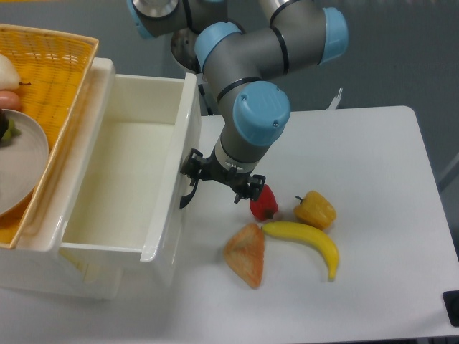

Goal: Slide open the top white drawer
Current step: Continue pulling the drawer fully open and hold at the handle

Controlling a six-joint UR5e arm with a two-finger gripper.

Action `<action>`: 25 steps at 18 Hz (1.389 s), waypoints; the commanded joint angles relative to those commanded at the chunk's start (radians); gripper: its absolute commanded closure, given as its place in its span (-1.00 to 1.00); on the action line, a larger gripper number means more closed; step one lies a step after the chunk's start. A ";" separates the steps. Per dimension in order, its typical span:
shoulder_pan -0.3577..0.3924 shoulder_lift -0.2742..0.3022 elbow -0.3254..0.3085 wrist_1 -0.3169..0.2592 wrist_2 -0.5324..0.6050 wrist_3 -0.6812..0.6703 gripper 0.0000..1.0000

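Note:
The top white drawer [107,179] is slid well out of the cabinet toward the right, and its deep white inside is empty. Its curved black handle [187,195] sticks out from the front panel [183,165]. My gripper [221,179] points down right beside that panel. Its black fingers [193,162] are spread apart, and the left one sits against the handle. The handle lies between the fingers. The fingertips are in plain view below the wrist.
A yellow wicker basket [64,64] with a plate [21,161] sits on the cabinet top at left. On the table to the right lie a red pepper [264,203], a yellow pepper [315,209], a banana [307,244] and an orange wedge [246,255].

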 joint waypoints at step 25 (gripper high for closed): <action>0.035 -0.008 0.009 -0.002 0.026 0.058 -1.00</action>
